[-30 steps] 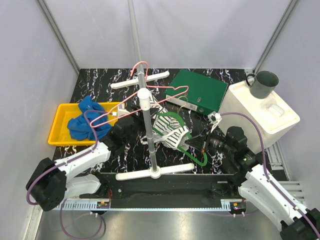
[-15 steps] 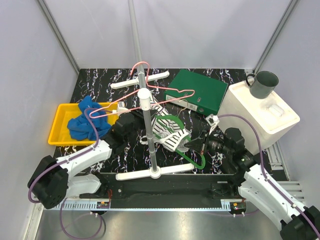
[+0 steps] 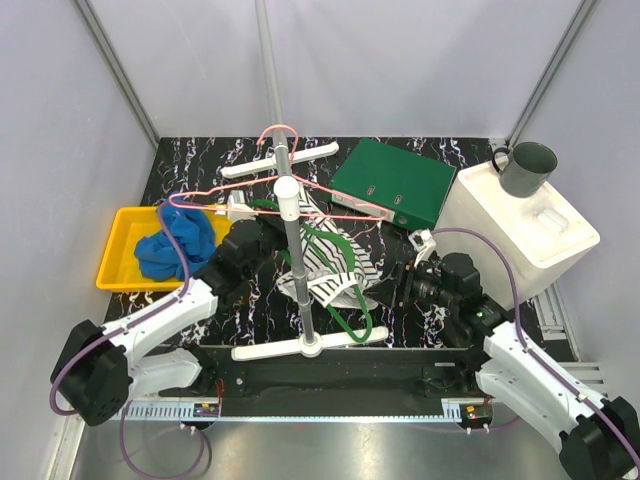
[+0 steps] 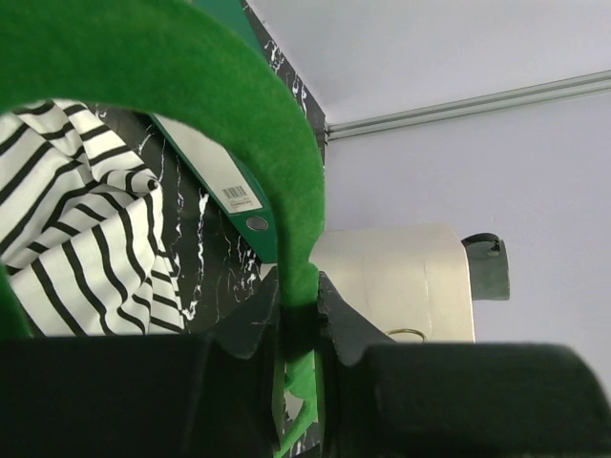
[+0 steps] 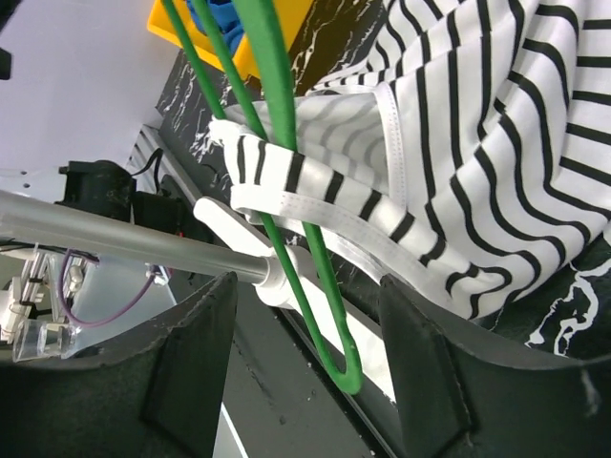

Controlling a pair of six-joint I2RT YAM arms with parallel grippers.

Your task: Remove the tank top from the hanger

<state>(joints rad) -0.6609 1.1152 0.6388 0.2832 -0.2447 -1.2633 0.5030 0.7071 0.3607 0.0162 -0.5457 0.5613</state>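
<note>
The black-and-white striped tank top (image 3: 335, 262) hangs on a green hanger (image 3: 352, 322) beside the rack's pole (image 3: 292, 240). My left gripper (image 3: 262, 222) is shut on the hanger's upper end; in the left wrist view the green hanger (image 4: 239, 114) is pinched between the jaws of that gripper (image 4: 298, 307), with the tank top (image 4: 76, 229) at the left. My right gripper (image 3: 392, 285) stands open just right of the garment. In the right wrist view the hanger's lower bend (image 5: 346, 374) hangs free beyond the open right gripper (image 5: 305, 367), and the tank top (image 5: 477, 143) drapes above.
A pink wire hanger (image 3: 310, 195) hangs on the rack, whose feet (image 3: 310, 345) lie in front. A yellow tray (image 3: 118, 262) with a blue cloth (image 3: 175, 240) is at the left. A green binder (image 3: 390, 180), white box (image 3: 520, 220) and grey mug (image 3: 525, 168) are at the right.
The left gripper has shut on the green hanger and drawn its top up and left. The right gripper has opened and let the tank top go; the garment swung towards the pole.
</note>
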